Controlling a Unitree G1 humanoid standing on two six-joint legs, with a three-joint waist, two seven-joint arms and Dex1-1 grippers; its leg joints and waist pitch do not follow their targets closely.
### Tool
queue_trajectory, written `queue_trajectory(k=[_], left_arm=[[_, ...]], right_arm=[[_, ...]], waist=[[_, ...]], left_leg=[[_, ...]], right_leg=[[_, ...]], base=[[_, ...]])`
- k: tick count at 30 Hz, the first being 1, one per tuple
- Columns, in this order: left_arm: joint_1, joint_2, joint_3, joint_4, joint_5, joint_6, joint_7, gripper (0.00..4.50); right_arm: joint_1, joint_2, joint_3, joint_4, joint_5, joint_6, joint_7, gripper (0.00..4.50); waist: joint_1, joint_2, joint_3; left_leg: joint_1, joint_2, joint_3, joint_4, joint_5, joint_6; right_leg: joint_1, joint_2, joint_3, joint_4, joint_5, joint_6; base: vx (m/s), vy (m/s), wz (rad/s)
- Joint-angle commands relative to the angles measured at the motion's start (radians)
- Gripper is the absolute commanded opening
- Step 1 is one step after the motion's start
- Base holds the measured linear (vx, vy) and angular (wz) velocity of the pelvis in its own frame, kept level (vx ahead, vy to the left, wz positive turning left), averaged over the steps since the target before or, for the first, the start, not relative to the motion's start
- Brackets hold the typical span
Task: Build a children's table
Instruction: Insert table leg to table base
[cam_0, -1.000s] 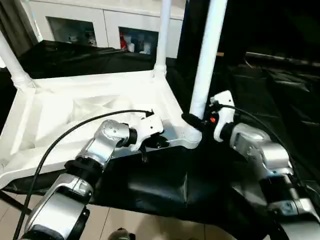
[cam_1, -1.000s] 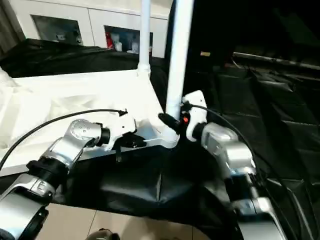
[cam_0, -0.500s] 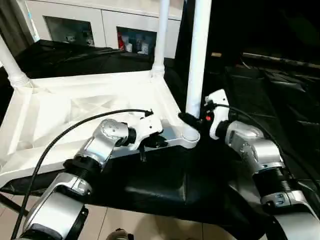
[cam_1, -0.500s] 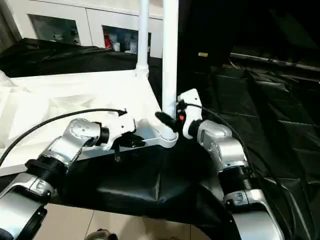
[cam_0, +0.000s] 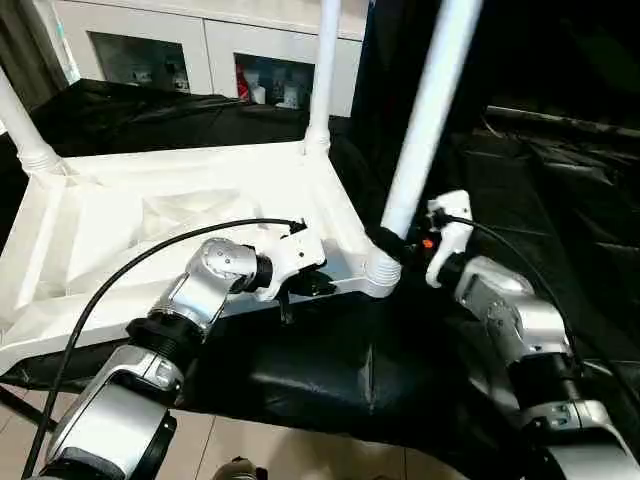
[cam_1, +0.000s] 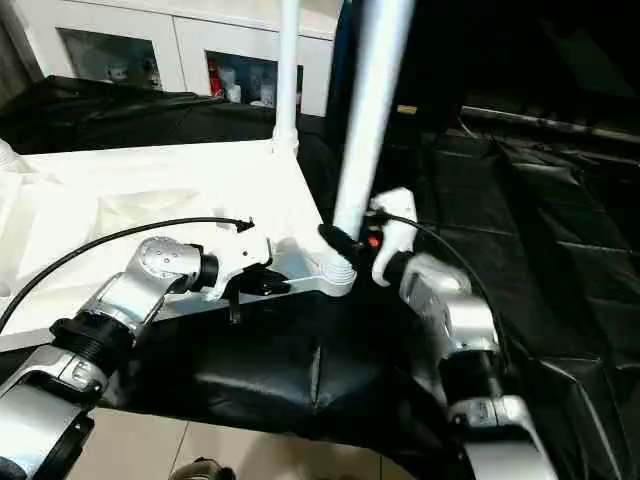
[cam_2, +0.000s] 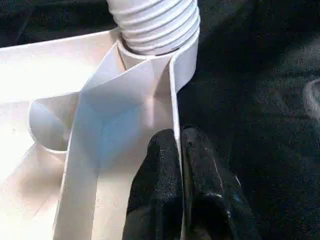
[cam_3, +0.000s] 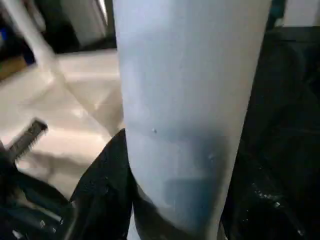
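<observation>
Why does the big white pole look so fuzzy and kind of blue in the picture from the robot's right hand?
In the right wrist view the table leg sits very close to the camera, so it is out of focus, and its lower part lies in bluish shadow. In the left eye view the same leg looks sharper, standing in its corner socket.

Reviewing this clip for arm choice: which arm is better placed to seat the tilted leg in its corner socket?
Right. The right pincer already grips the tilted leg just above the corner socket. The left pincer is shut on the tabletop's rim, bracing it.
</observation>
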Motion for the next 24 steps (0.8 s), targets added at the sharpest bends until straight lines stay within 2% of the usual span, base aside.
queue_trajectory(k=[1, 3, 4, 5, 8, 10, 13, 14, 15, 17, 18, 19, 21, 22, 23, 24], left_arm=[[-0.022, 0.014, 0.0, 0.018, 0.026, 0.006, 0.03, 0.0], [-0.022, 0.016, 0.002, 0.015, 0.024, 0.007, 0.03, 0.0], [-0.022, 0.017, 0.003, 0.014, 0.023, 0.008, 0.029, 0.0], [-0.022, 0.017, 0.003, 0.014, 0.023, 0.008, 0.029, 0.0], [-0.024, 0.021, 0.006, 0.016, 0.023, 0.006, 0.032, 0.0], [-0.025, 0.022, 0.006, 0.018, 0.024, 0.005, 0.034, 0.0], [-0.028, 0.022, 0.008, 0.021, 0.023, 0.004, 0.043, 0.0], [-0.03, 0.02, 0.01, 0.025, 0.022, 0.003, 0.049, 0.0], [-0.03, 0.02, 0.01, 0.025, 0.022, 0.003, 0.049, 0.0], [-0.034, 0.016, 0.012, 0.032, 0.022, 0.0, 0.06, 0.0], [-0.035, 0.015, 0.013, 0.035, 0.022, 0.0, 0.063, 0.0], [-0.035, 0.015, 0.013, 0.035, 0.022, 0.0, 0.063, 0.0], [-0.034, 0.012, 0.014, 0.035, 0.022, -0.002, 0.071, 0.0], [-0.034, 0.012, 0.014, 0.035, 0.022, -0.002, 0.071, 0.0], [-0.033, 0.011, 0.016, 0.034, 0.021, -0.002, 0.076, 0.0], [-0.032, 0.011, 0.016, 0.034, 0.021, -0.002, 0.078, 0.0]], right_arm=[[0.057, 0.018, -0.014, 0.062, 0.01, -0.003, -0.015, 1.89], [0.076, 0.038, -0.035, 0.078, 0.019, -0.035, -0.027, 1.89], [0.087, 0.049, -0.045, 0.084, 0.022, -0.055, -0.033, 1.89], [0.087, 0.049, -0.045, 0.084, 0.022, -0.055, -0.033, 1.89], [0.12, 0.076, -0.066, 0.091, 0.027, -0.114, -0.049, 1.89], [0.133, 0.085, -0.075, 0.093, 0.03, -0.136, -0.053, 1.88], [0.152, 0.1, -0.093, 0.105, 0.033, -0.179, -0.056, 1.88], [0.159, 0.105, -0.094, 0.105, 0.033, -0.191, -0.051, 1.88], [0.159, 0.105, -0.094, 0.105, 0.033, -0.191, -0.051, 1.88], [0.176, 0.112, -0.08, 0.099, 0.021, -0.221, -0.034, 1.88], [0.183, 0.112, -0.07, 0.097, 0.014, -0.234, -0.027, 1.88], [0.183, 0.112, -0.07, 0.097, 0.014, -0.234, -0.027, 1.88], [0.207, 0.104, -0.032, 0.093, -0.025, -0.275, -0.007, 1.88], [0.209, 0.103, -0.029, 0.093, -0.028, -0.279, -0.005, 1.88], [0.222, 0.101, -0.016, 0.092, -0.046, -0.301, 0.002, 1.88], [0.229, 0.101, -0.014, 0.092, -0.049, -0.307, 0.004, 1.88]], waist=[[0.005, 0.021, -0.068], [0.004, 0.017, -0.066], [0.003, 0.027, -0.063], [0.002, 0.023, -0.062], [0.001, 0.028, -0.054], [0.001, 0.025, -0.056], [0.001, 0.024, -0.051], [0.0, 0.018, -0.05], [0.001, 0.021, -0.05], [-0.001, 0.018, -0.047], [-0.001, 0.019, -0.047], [-0.001, 0.019, -0.047], [-0.007, 0.012, -0.05], [-0.006, 0.018, -0.049], [-0.008, 0.018, -0.047], [-0.009, 0.01, -0.048]], left_leg=[[0.037, 0.105, -0.066, -0.093, -0.376, -0.068], [0.038, 0.105, -0.067, -0.095, -0.406, -0.076], [0.043, 0.105, -0.068, -0.096, -0.443, -0.085], [0.042, 0.104, -0.071, -0.096, -0.454, -0.086], [0.05, 0.103, -0.077, -0.098, -0.513, -0.091], [0.05, 0.104, -0.079, -0.099, -0.519, -0.09], [0.051, 0.104, -0.078, -0.101, -0.519, -0.081], [0.05, 0.104, -0.078, -0.103, -0.518, -0.08], [0.052, 0.104, -0.078, -0.102, -0.518, -0.079], [0.055, 0.102, -0.077, -0.1, -0.529, -0.076], [0.06, 0.103, -0.081, -0.1, -0.542, -0.074], [0.06, 0.103, -0.081, -0.1, -0.542, -0.074], [0.054, 0.107, -0.083, -0.11, -0.543, -0.079], [0.053, 0.108, -0.083, -0.112, -0.548, -0.085], [0.052, 0.109, -0.084, -0.114, -0.558, -0.088], [0.054, 0.108, -0.085, -0.114, -0.574, -0.091]], right_leg=[[0.021, -0.136, 0.068, -0.094, -0.384, -0.194], [0.019, -0.136, 0.068, -0.097, -0.4, -0.195], [0.014, -0.137, 0.068, -0.103, -0.427, -0.191], [0.016, -0.136, 0.067, -0.102, -0.439, -0.189], [0.009, -0.14, 0.066, -0.114, -0.531, -0.166], [0.011, -0.142, 0.067, -0.116, -0.548, -0.158], [0.006, -0.142, 0.069, -0.121, -0.565, -0.153], [0.006, -0.14, 0.068, -0.121, -0.572, -0.15], [0.005, -0.141, 0.068, -0.12, -0.575, -0.15], [0.001, -0.143, 0.067, -0.129, -0.614, -0.139], [0.002, -0.146, 0.063, -0.136, -0.655, -0.121], [0.002, -0.146, 0.063, -0.136, -0.655, -0.121], [0.008, -0.142, 0.057, -0.134, -0.634, -0.115], [0.007, -0.142, 0.057, -0.134, -0.619, -0.115], [0.007, -0.142, 0.056, -0.134, -0.617, -0.115], [0.006, -0.145, 0.053, -0.136, -0.637, -0.11]], base=[[0.0, 0.0, 0.0], [0.0, 0.0, 0.0], [0.0, 0.0, 0.0], [0.0, 0.0, 0.0], [0.0, 0.0, 0.0], [0.0, 0.0, 0.0], [0.0, 0.0, 0.0], [0.0, 0.0, 0.0], [0.0, 0.0, 0.0], [0.0, 0.0, 0.0], [0.0, 0.0, 0.0], [0.0, 0.0, 0.0], [0.0, 0.0, 0.0], [0.0, 0.0, 0.0], [0.0, 0.0, 0.0], [0.0, 0.0, 0.0]])
